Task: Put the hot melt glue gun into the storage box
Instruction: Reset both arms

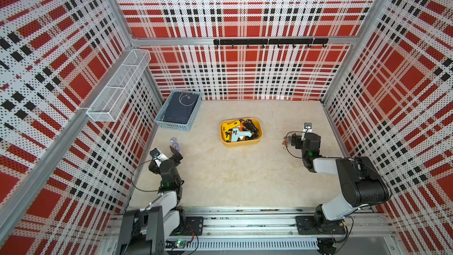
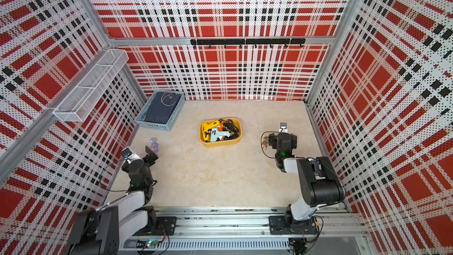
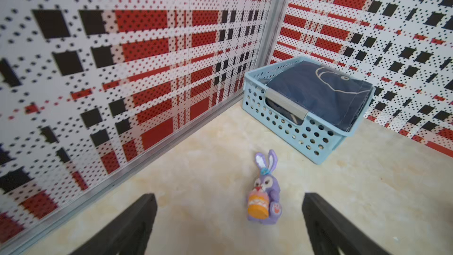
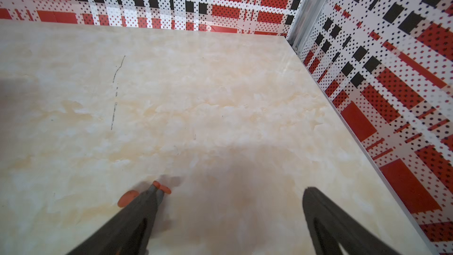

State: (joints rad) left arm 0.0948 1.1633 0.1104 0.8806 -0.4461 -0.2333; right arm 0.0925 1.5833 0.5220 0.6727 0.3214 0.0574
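Glue guns (image 1: 241, 133) are lying in the storage box (image 1: 242, 142), left claw (image 3: 229, 195) and right claw (image 4: 230, 190) both hanging wide open, empty.

left end effector (image 3: 228, 196): spread, empty | right end effector (image 4: 230, 191): spread, empty

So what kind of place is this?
Likely a robot test cell: plaid perforated walls enclose a marble-look tabletop, and the left arm and right arm sit on a front rail.

Yellow storage box (image 1: 241, 142) in the middle of the table (image 1: 220, 182)
We see a yellow glue gun (image 1: 230, 125) and a pale blue glue gun (image 1: 241, 133) lying inside.
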